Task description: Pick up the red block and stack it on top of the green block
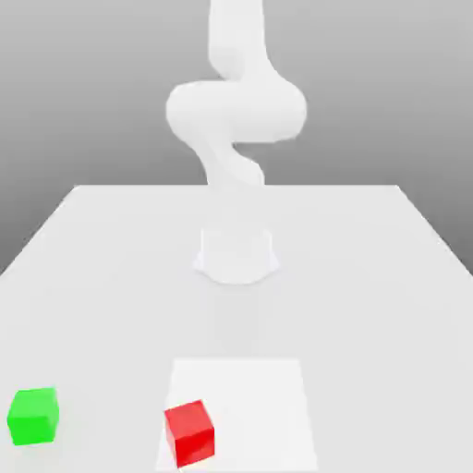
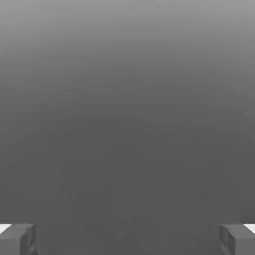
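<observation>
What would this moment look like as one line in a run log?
red block: on white patch | green block: on table, apart from red | fingers: open | stack: not yet made

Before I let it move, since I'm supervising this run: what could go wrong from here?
The red block sits turned at an angle on the white square, so the tool might close on its corners and twist it. The green block is no wider than the red one looks, so a slightly off-centre release could tip the stack.
</observation>
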Robot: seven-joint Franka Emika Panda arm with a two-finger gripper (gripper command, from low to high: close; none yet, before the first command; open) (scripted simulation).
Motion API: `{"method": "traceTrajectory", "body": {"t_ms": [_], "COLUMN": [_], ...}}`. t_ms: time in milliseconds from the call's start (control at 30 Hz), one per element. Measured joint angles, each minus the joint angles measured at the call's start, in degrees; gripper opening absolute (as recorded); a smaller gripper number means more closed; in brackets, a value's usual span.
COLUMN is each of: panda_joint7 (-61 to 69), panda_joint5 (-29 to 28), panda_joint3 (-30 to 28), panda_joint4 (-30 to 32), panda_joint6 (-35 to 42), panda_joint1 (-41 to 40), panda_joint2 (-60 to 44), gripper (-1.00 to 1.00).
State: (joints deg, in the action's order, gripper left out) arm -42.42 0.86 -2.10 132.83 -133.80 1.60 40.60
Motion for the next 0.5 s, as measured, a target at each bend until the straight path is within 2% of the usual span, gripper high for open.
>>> {"method": "traceTrajectory", "body": {"t_ms": [267,500], "panda_joint7": [11.6,21.6], "panda_joint5": [3.5,6.5], "panda_joint3": [-6.0,-9.0], "panda_joint4": [3.4,6.3], "panda_joint6": [-6.5,-12.1], "panda_joint1": [4.2,5.8], "panda_joint2": [-17.0,-31.6], "gripper": [0.00,0.00]}}
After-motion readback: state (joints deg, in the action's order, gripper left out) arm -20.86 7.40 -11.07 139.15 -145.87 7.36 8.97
